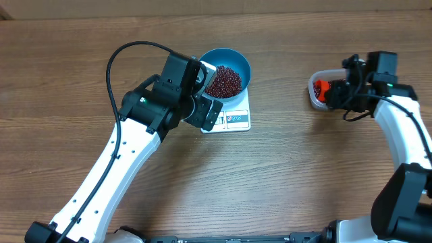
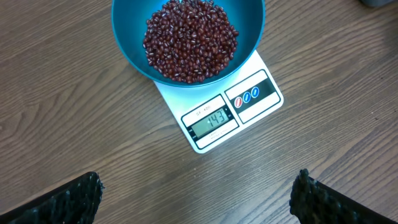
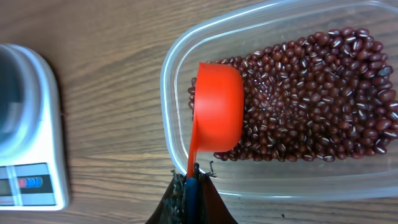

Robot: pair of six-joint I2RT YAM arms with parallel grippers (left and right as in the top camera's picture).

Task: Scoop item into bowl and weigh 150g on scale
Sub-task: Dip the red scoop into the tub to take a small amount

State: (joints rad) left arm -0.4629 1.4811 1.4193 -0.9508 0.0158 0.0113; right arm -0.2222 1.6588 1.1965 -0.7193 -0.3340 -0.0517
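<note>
- Across the brown wood-grain table [image 1: 67, 67], the weighing station is set at the middle and the supply off to the right, so that each arm is given its own job.
- The left gripper [image 2: 196, 202] is held above the station with its jaws spread wide and nothing between them. It is judged to be parked there so that its camera can be kept on the readout.
- The right gripper [image 3: 191, 193] is clamped shut on the thin handle of the scoop, which lets the cup be steered from behind.
- The clear rounded-rectangular plastic tub [image 3: 280, 180] is kept well apart from the station as the supply.
- The round deep blue bowl [image 2: 127, 37] is seated on the platform so that its load is weighed directly.
- The small flat white rectangular scale [image 2: 180, 99] is turned with its display window [image 2: 211, 122] clear of the bowl; a figure a little under the target is shown.
- The orange plastic measuring scoop [image 3: 217, 106] is dipped into the tub's near end, probably for a small top-up; its filling cannot be told.
- The small dark red-brown beans [image 2: 189, 40] are heaped in the bowl, with more left in the tub [image 3: 311, 99].
</note>
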